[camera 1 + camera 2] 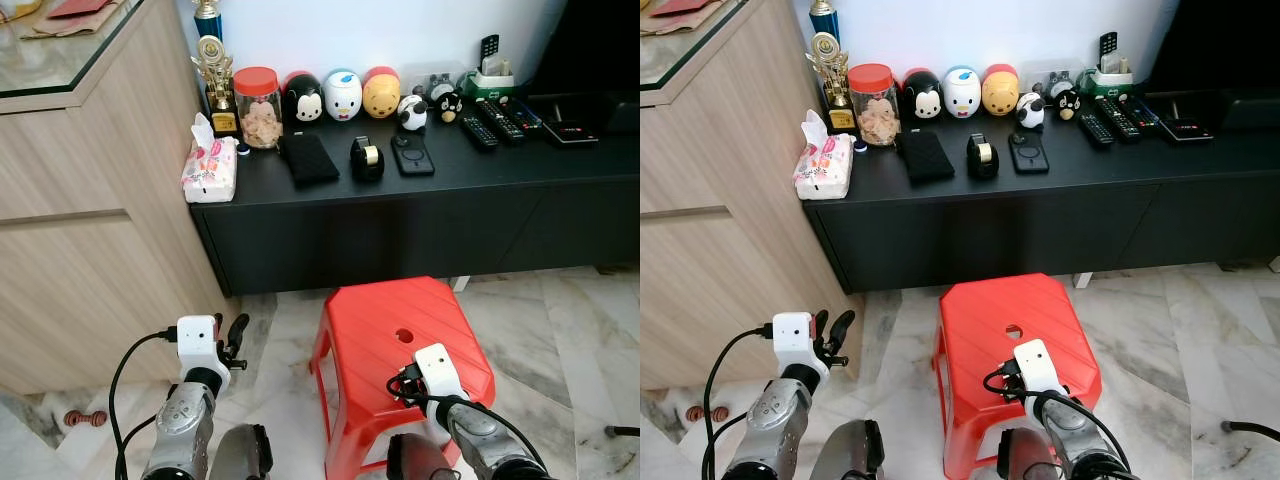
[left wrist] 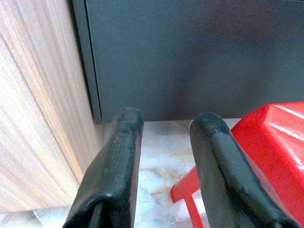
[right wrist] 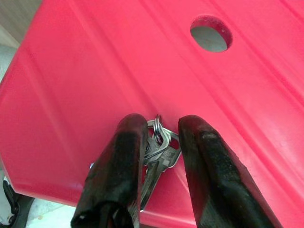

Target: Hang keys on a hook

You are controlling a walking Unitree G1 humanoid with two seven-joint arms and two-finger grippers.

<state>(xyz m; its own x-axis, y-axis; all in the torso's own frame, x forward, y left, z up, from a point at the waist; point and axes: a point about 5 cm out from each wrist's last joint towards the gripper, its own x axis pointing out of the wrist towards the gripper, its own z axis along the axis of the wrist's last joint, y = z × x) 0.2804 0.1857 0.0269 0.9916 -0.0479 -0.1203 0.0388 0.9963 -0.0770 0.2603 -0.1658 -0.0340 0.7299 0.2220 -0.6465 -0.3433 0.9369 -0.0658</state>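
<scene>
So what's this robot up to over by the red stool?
It is working on a bunch of keys lying on the red stool. The right gripper sits low over the stool's top with its two black fingers on either side of the keys and their ring, but not closed on them. The left gripper is open and holds nothing, hanging near the wooden cabinet and the dark sideboard. The keys are not lifted yet.

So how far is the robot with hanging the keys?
Early. The right gripper has its fingers around the keys above the red stool; whether they are gripped is unclear. Left gripper is open and idle. No hook is visible, so hanging remains.
</scene>
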